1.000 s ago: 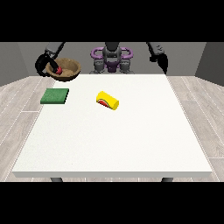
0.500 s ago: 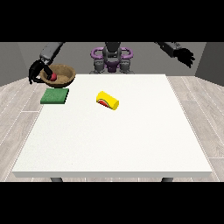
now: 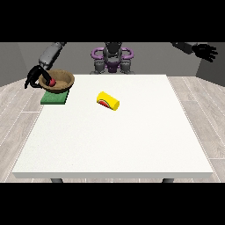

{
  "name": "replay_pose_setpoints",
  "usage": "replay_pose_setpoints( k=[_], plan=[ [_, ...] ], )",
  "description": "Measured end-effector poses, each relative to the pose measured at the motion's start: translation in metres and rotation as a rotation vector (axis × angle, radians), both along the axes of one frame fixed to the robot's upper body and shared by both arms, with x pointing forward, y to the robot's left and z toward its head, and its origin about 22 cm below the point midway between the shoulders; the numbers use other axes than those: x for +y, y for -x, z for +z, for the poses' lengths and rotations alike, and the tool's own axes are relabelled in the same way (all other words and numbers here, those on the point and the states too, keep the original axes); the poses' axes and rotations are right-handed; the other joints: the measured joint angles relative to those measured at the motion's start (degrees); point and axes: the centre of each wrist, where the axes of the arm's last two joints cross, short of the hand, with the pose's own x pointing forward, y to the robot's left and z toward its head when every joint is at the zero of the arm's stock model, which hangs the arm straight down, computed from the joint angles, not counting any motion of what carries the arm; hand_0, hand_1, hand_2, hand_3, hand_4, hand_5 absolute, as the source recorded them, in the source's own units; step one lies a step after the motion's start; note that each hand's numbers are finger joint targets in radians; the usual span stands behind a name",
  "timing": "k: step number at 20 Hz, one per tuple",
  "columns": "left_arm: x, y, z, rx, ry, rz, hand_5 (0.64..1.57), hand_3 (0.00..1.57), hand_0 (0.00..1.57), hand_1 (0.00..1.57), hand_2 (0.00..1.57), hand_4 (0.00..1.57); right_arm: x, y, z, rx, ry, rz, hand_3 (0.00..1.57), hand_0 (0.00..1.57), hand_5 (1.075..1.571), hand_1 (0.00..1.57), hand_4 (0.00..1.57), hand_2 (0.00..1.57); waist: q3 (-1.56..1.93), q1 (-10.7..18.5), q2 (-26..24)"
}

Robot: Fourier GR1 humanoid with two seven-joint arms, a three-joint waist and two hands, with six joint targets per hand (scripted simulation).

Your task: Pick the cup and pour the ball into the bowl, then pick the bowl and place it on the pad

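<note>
Lowered since the earlier frame, the brown bowl (image 3: pixel 58 81) is now brought down over the green pad (image 3: pixel 55 97), held at its rim by the hand at the view's left (image 3: pixel 35 77), fingers curled round it. A red ball (image 3: pixel 52 81) is seen inside. The yellow cup (image 3: pixel 108 100) is left lying on its side on the white table (image 3: pixel 132 140). The hand at the view's right (image 3: pixel 205 51) is raised, fingers spread.

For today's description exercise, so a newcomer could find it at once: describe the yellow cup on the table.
Start at the white table and look to its far half, a little toward the view's left of centre. There the yellow cup lies on its side, apart from the brown bowl and green pad at the far left corner. It is the only yellow thing.
</note>
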Motion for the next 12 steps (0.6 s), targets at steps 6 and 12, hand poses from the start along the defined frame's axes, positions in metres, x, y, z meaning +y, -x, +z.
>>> replay_pose_setpoints(
  k=[6,12],
  plan=[
    [0.004,0.000,0.012,-0.037,-0.013,0.002,1.548,0.00,0.00,0.00,0.00,1.17,-0.017,0.003,0.005,0.002,0.001,-0.107,1.06,0.61,1.520,0.61,0.00,0.68,0.02,0.42,2.11],
    [0.016,0.007,0.012,-0.043,-0.012,0.002,1.547,0.00,0.00,0.00,0.00,1.16,-0.022,0.000,0.009,0.008,-0.041,-0.078,0.09,0.00,1.370,0.00,0.00,0.14,0.02,0.38,2.64]
  ],
)
